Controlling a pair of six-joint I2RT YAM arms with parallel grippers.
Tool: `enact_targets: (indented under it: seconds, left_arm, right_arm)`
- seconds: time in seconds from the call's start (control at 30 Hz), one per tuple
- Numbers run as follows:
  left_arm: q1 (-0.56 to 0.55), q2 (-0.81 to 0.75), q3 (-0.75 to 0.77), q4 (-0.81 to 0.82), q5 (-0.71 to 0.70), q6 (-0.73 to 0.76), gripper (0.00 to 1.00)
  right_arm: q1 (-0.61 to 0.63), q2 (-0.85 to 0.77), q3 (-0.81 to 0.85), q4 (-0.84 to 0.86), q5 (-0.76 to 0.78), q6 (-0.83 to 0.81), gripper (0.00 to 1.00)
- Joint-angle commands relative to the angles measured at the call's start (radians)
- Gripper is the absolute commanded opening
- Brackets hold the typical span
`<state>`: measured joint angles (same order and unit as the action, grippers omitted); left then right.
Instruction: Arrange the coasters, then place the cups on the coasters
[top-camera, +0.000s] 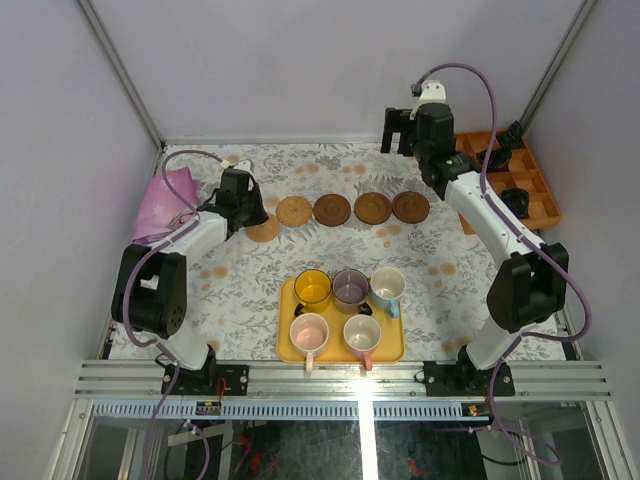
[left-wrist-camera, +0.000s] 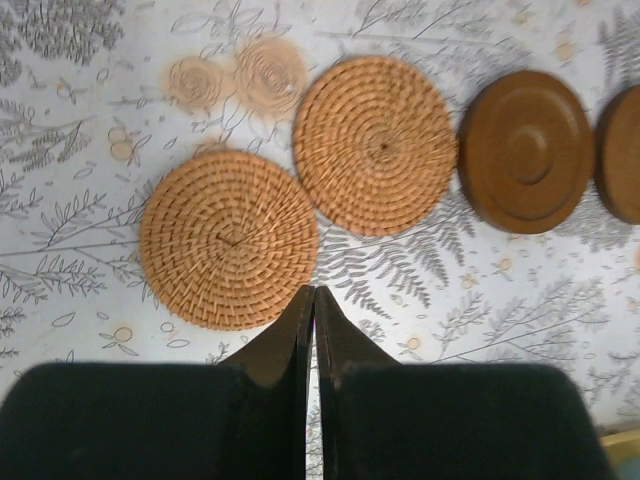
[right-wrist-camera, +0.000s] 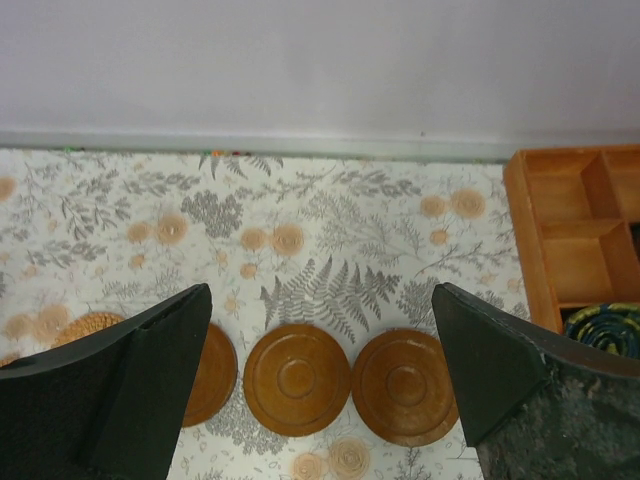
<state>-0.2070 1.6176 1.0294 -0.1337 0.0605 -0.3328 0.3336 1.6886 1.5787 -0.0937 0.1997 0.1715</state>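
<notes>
Left claw (left-wrist-camera: 313, 295) clenched empty by a tan coaster (left-wrist-camera: 228, 238); right claw (right-wrist-camera: 320, 300) released above dark coasters (right-wrist-camera: 297, 378).

You are looking past your right gripper (right-wrist-camera: 320, 295), its jaws standing wide, at three dark brown coasters (right-wrist-camera: 297, 378) lying in a row on the floral cloth (right-wrist-camera: 330, 225), with an orange tray (right-wrist-camera: 522, 240) sitting to the right.

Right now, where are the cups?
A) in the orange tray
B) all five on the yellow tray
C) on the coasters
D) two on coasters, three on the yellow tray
B: all five cups stand on the yellow tray, and the coasters, in a row farther back, carry nothing.
</notes>
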Motion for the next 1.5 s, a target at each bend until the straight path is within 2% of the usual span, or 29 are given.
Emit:
enact_targets:
  seconds: [0.0, 0.1, 0.13, 0.3, 0.37, 0.4, 0.93, 1.47]
  left_arm:
    - [0.000, 0.043, -0.011, -0.009, -0.056, -0.029, 0.00]
    - [-0.001, 0.076, -0.006, -0.011, -0.058, -0.032, 0.00]
    - [0.000, 0.091, 0.000, -0.016, -0.061, -0.034, 0.00]
    - [0.000, 0.175, 0.044, -0.059, -0.069, -0.068, 0.00]
    - [0.000, 0.197, 0.050, -0.058, -0.066, -0.081, 0.00]
    - [0.000, 0.206, 0.053, -0.059, -0.070, -0.086, 0.00]
    - [0.083, 0.335, 0.157, -0.081, -0.105, -0.101, 0.00]
    - [0.086, 0.359, 0.270, -0.077, -0.051, -0.064, 0.00]
  right_arm:
    - [0.003, -0.081, -0.086, 0.099, -0.032, 0.026, 0.99]
    - [0.003, -0.121, -0.155, 0.129, -0.030, 0.040, 0.90]
    - [0.003, -0.128, -0.168, 0.127, -0.030, 0.041, 0.83]
    - [0.003, -0.124, -0.169, 0.055, -0.016, 0.041, 0.24]
    - [0.003, -0.124, -0.168, 0.032, -0.020, 0.037, 0.07]
    - [0.004, -0.126, -0.170, 0.026, -0.026, 0.032, 0.02]
    - [0.003, -0.123, -0.179, -0.004, -0.026, 0.019, 0.00]
    - [0.003, -0.100, -0.160, -0.004, -0.033, 0.018, 0.00]
